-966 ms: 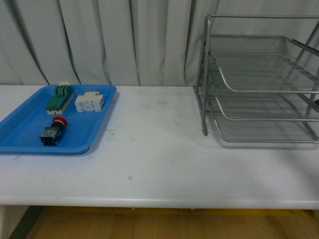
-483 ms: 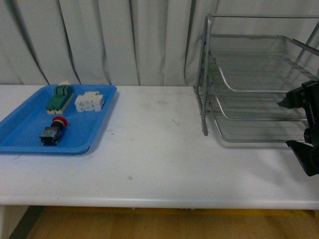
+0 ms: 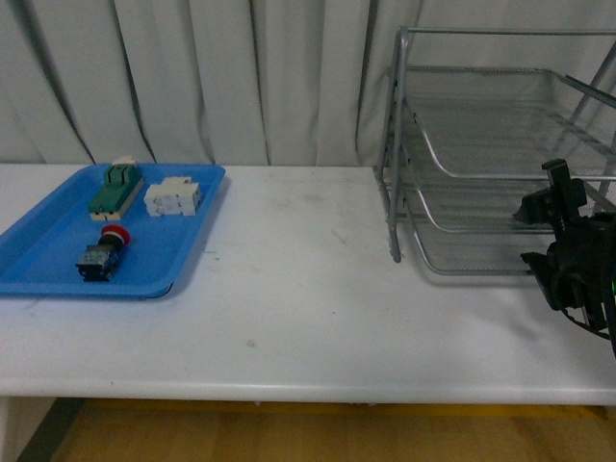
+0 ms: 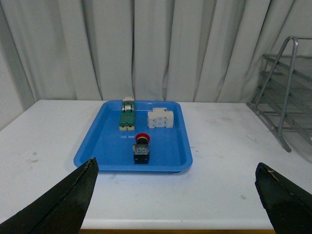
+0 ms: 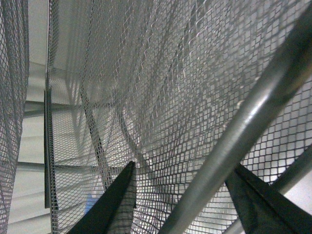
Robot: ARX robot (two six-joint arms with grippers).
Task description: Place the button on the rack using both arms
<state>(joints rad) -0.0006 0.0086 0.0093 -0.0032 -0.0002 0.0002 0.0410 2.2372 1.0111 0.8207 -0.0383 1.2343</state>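
1. Starting closest in, on the left wrist view: the left gripper (image 4: 171,204) hangs over the near edge of the white table (image 4: 219,185), its two black fingers (image 4: 58,207) spread wide with nothing between them.
2. Over on the right side, the right arm (image 3: 577,260) is up in front of the rack's lower trays. The right gripper (image 3: 539,229) points at the mesh. From the front view alone I cannot tell how its jaws stand.
3. The right wrist view settles it. The right gripper (image 5: 183,200) is spread, one dark finger (image 5: 114,204) on each side, and a silver tube of the rack (image 5: 146,73) crosses the gap between them. I cannot tell whether either finger touches the tube.
4. Further back on the left, the blue tray (image 3: 48,241) lies flat on the table (image 3: 308,318).
5. And there's the button (image 3: 103,253), in the near part of that tray, lying on its side with the red cap pointing away towards the curtain. The left wrist view shows the same button (image 4: 142,147) well apart from both grippers.
6. Behind it, at the tray's far end, sit the green and beige component (image 3: 116,190) and just beside it the white terminal block (image 3: 173,197).
7. Across the table on the right stands the rack (image 3: 395,144), three mesh trays stacked in their frame, well apart from the tray.
8. At the very back, a pale curtain (image 3: 241,77) hangs in folds.
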